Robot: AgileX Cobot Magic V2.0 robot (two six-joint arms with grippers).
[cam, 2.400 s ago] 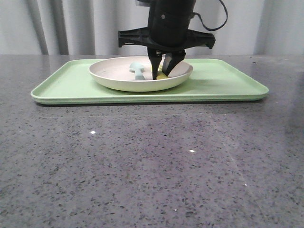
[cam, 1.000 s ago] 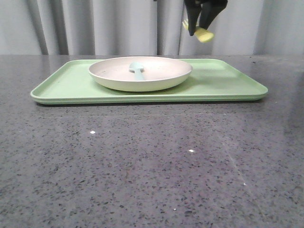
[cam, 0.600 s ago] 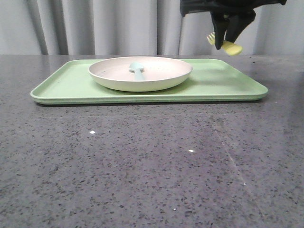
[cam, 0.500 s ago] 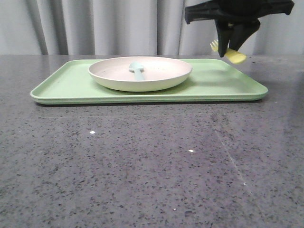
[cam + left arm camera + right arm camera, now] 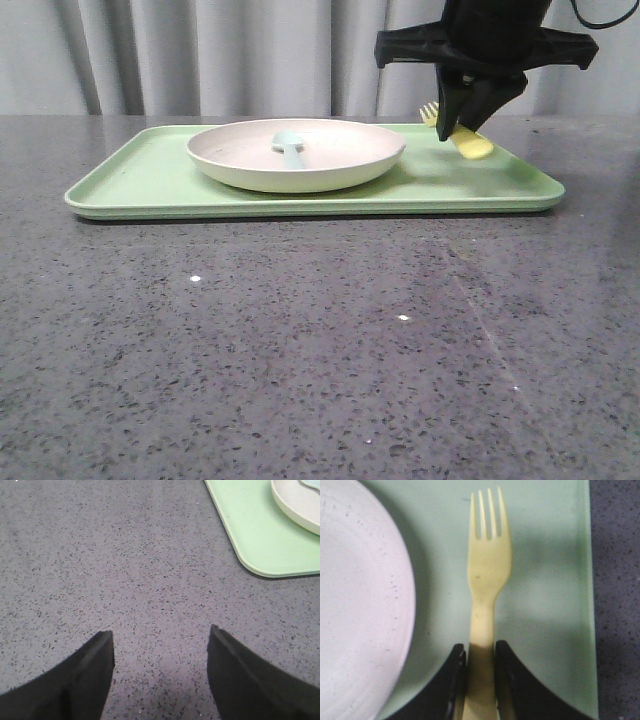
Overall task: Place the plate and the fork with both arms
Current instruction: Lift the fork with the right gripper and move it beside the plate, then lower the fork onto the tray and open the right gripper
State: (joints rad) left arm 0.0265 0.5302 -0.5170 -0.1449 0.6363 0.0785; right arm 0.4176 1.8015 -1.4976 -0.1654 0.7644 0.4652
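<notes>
From the front, the right gripper (image 5: 455, 128) hangs low over the tray (image 5: 150, 180) beside the plate (image 5: 296, 155), fork (image 5: 462, 136) pinched by its handle, presumably so it lands beside the plate. The left wrist view shows the left gripper (image 5: 160, 645) spread wide, empty over bare tabletop (image 5: 125, 555). The right wrist view confirms the fork gripped at the handle, tines forward.

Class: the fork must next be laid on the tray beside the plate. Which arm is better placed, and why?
The right. Its gripper already clamps the fork over the tray beside the plate; the left gripper is open over bare table.
</notes>
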